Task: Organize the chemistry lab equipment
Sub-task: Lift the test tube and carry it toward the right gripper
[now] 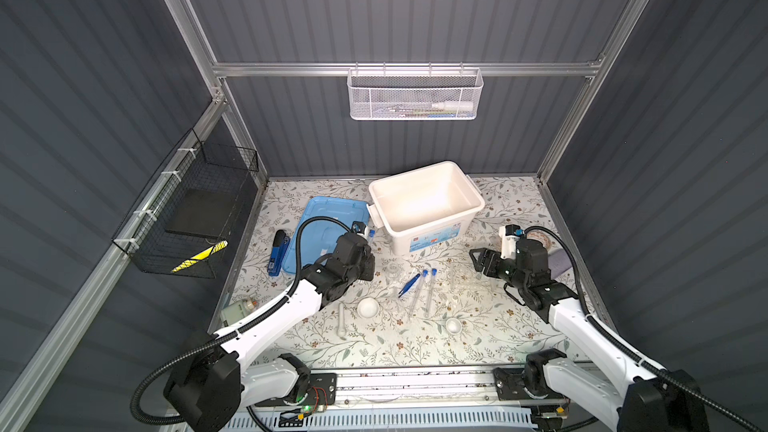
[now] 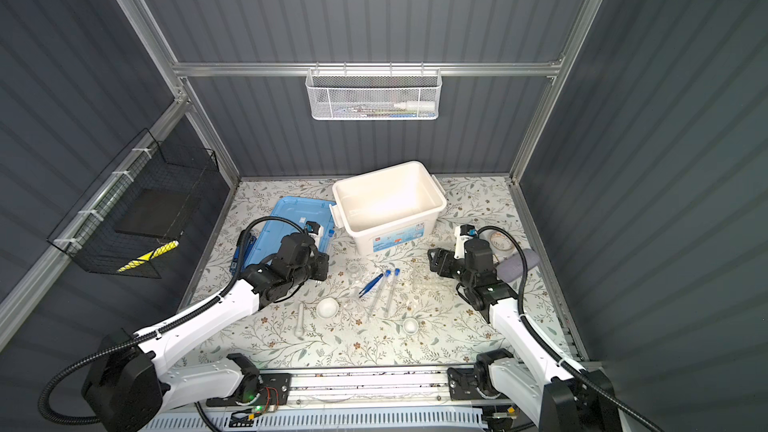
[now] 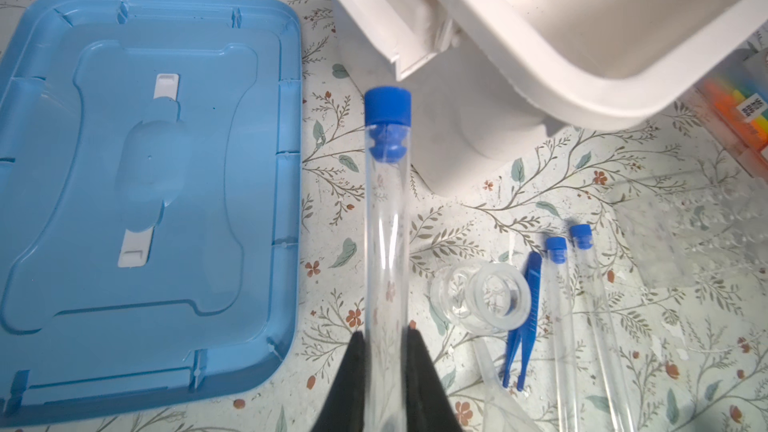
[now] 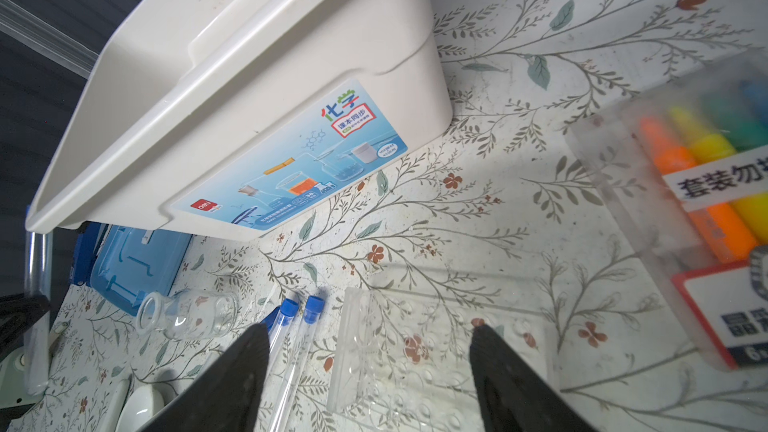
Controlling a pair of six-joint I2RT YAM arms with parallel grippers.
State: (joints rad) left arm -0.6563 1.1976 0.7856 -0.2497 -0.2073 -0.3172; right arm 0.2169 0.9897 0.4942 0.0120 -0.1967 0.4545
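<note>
My left tool (image 3: 384, 336) clamps one capped tube (image 3: 386, 201) above the bench (image 1: 478, 338), left of the white box (image 1: 419, 238) — which I see empty. My right tool (image 4: 370, 330) gapes, holding nothing, near the rack (image 4: 415, 367). Lying out: two tubes (image 1: 430, 295), bowls (image 1: 368, 307), pestle (image 1: 341, 320) — barely started, I judge.

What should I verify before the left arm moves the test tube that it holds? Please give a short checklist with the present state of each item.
1. Left gripper shut on the test tube: ok.
2. Blue cap seated in that tube: ok.
3. White box open, nothing seen inside: ok.
4. Right gripper open, holding nothing: ok.
5. Clear tube rack standing upright, ready for tubes: cannot tell.
</note>
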